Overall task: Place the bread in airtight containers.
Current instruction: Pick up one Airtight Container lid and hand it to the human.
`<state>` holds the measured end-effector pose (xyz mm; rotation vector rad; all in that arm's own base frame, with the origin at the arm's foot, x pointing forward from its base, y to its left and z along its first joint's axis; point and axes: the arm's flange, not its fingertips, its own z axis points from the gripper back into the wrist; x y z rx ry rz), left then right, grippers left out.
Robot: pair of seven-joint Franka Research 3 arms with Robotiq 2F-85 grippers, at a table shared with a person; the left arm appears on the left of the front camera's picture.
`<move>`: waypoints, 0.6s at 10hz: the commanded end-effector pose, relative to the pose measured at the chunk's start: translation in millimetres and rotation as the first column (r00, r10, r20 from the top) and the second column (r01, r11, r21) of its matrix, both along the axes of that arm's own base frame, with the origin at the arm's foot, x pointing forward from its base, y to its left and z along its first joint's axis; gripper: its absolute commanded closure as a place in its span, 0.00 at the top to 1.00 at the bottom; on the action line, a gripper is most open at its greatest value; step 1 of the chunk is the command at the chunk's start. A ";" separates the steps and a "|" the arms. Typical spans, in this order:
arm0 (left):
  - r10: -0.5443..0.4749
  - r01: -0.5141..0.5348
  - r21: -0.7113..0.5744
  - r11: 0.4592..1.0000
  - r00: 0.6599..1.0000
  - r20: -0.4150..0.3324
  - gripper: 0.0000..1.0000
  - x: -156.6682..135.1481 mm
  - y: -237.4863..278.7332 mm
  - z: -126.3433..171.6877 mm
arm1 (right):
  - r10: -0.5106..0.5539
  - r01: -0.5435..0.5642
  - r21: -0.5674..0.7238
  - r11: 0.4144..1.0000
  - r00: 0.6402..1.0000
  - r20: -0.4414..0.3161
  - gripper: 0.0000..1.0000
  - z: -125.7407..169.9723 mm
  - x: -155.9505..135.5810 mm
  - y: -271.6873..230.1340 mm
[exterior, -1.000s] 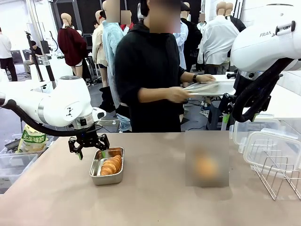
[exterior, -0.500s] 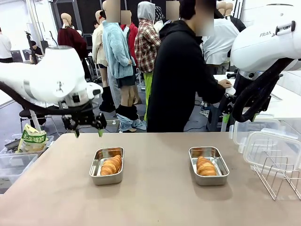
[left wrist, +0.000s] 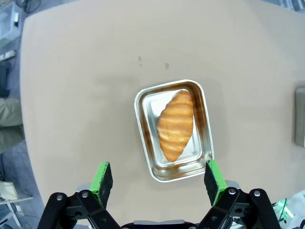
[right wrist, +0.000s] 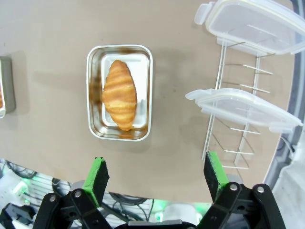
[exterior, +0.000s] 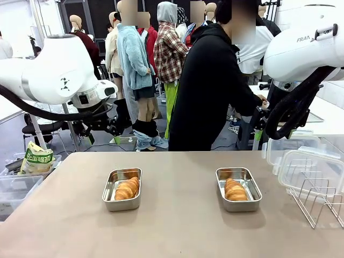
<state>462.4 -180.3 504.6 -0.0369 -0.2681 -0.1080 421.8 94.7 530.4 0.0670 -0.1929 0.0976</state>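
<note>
A matte tan bench (exterior: 177, 226) carries two small rectangular pans of brushed stainless steel, each with rounded corners and a rolled rim. One pan (exterior: 122, 188) sits left of centre in the front view, the other pan (exterior: 238, 188) right of centre, well apart. Each holds one roll: a croissant (exterior: 127, 188) in the left-hand pan and a second croissant (exterior: 235, 190) in the right-hand one. Both are golden brown, glossy, ridged across the back and tapered at the ends. They lie lengthwise on the pan floors, and neither pan has a lid on.

At the right of the right wrist view, two clear plastic lids with thick rims and rounded corners rest by a thin wire rack (right wrist: 233, 129). One lid (right wrist: 257, 21) is in the upper right corner and the other lid (right wrist: 243, 109) lies across the wires.

The left arm's fingers (left wrist: 102, 176), black with green pads, are spread wide and hold nothing, high above the left-hand pan. The right arm's fingers (right wrist: 96, 176) are likewise fully apart and empty, above and to the right of the other pan.

A person in a black hooded top (exterior: 212, 91) stands at the far edge of the bench.
</note>
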 end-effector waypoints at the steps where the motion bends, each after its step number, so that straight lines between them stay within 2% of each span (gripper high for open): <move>1: -0.004 0.004 0.026 1.000 1.000 0.012 1.00 -1.0 -3.9 7.8 | 0.116 -0.116 -0.087 0.989 0.993 -0.008 1.00 2.3 3.7 -12.4; 2: -0.004 0.004 0.026 1.000 1.000 0.012 1.00 -1.0 -3.9 7.8 | 0.234 -0.230 -0.159 0.960 0.972 0.011 1.00 10.3 -1.8 -28.0; 3: -0.004 0.004 0.026 1.000 1.000 0.012 1.00 -1.0 -3.9 7.8 | 0.261 -0.258 -0.207 0.944 0.965 -0.016 1.00 16.5 -4.1 -46.1; 5: -0.004 0.004 0.026 1.000 1.000 0.012 1.00 -1.0 -3.9 7.8 | 0.309 -0.323 -0.155 0.934 0.945 -0.106 1.00 27.7 -1.4 -78.0; 6: -0.004 0.004 0.026 1.000 1.000 0.012 1.00 -1.0 -3.9 7.8 | 0.366 -0.383 -0.130 0.914 0.920 -0.139 1.00 31.0 3.3 -90.3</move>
